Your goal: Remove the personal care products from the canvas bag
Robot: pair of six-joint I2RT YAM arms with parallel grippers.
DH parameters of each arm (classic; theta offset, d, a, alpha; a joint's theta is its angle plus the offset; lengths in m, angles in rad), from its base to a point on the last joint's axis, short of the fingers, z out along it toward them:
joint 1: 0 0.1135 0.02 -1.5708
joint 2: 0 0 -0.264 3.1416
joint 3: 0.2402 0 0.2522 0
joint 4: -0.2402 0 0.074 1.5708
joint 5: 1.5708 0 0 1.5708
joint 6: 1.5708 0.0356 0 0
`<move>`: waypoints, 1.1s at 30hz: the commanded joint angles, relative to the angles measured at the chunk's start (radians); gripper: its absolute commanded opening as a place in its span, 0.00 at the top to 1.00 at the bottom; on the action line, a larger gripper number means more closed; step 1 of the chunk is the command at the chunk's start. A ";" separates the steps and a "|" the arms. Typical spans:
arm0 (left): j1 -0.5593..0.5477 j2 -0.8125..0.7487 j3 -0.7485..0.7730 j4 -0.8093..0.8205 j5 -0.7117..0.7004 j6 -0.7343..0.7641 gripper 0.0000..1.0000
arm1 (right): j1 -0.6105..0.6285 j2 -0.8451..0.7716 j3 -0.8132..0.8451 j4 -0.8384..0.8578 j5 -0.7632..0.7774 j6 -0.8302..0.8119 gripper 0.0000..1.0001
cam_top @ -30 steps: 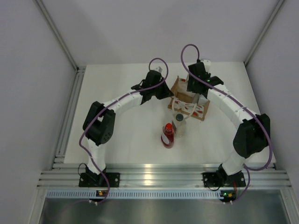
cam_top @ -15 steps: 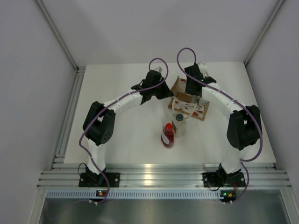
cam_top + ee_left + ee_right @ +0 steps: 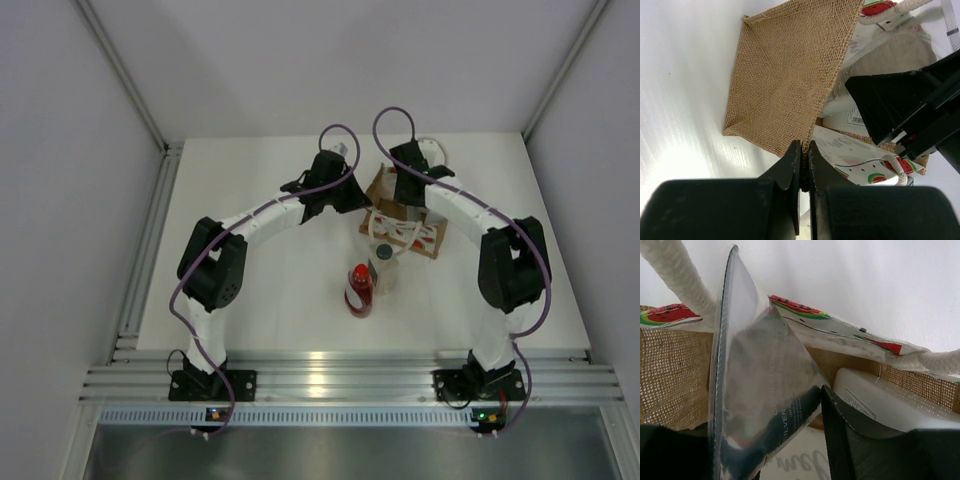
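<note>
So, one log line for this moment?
left gripper: pinching canvas bag edge | right gripper: around silver tube inside | red bottle: out

**Where everything sits**

You have the canvas bag [image 3: 405, 222] at the far middle of the desk [image 3: 270, 290]. Before it, nearer the arm bases, the left bottle [image 3: 359, 290] and the right bottle [image 3: 383, 268] stand just beside each other. Inside the bag, the slim tube [image 3: 760, 365] is beside a 3rd bottle [image 3: 880, 405]. The left end effector [image 3: 804, 150] sits on the bag's left edge. The right end effector [image 3: 755, 425] reaches inside, with the tube between its fingers.
</note>
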 commanded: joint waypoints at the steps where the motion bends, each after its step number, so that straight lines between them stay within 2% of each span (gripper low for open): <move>1: 0.013 -0.005 0.031 0.021 0.002 0.012 1.00 | -0.028 0.016 0.041 0.037 0.063 -0.008 0.57; 5: 0.013 -0.006 0.033 0.021 0.007 0.014 1.00 | -0.030 0.031 0.043 0.078 0.089 -0.038 0.62; 10: 0.013 -0.017 0.031 0.021 0.002 0.022 1.00 | -0.034 0.045 0.034 0.154 0.100 -0.094 0.64; 16: 0.013 -0.014 0.034 0.021 0.005 0.023 1.00 | -0.036 0.018 -0.030 0.293 0.085 -0.162 0.80; 17: 0.011 -0.014 0.033 0.021 0.004 0.023 1.00 | -0.036 0.006 -0.063 0.313 0.082 -0.165 0.86; 19: 0.011 -0.013 0.034 0.021 0.002 0.025 1.00 | -0.036 -0.037 -0.115 0.383 0.056 -0.183 0.88; 21: 0.013 -0.014 0.034 0.021 0.002 0.025 1.00 | -0.035 -0.070 -0.135 0.413 0.043 -0.203 1.00; 33: 0.013 -0.026 0.030 0.019 -0.011 0.020 1.00 | -0.038 -0.211 -0.265 0.584 -0.102 -0.266 1.00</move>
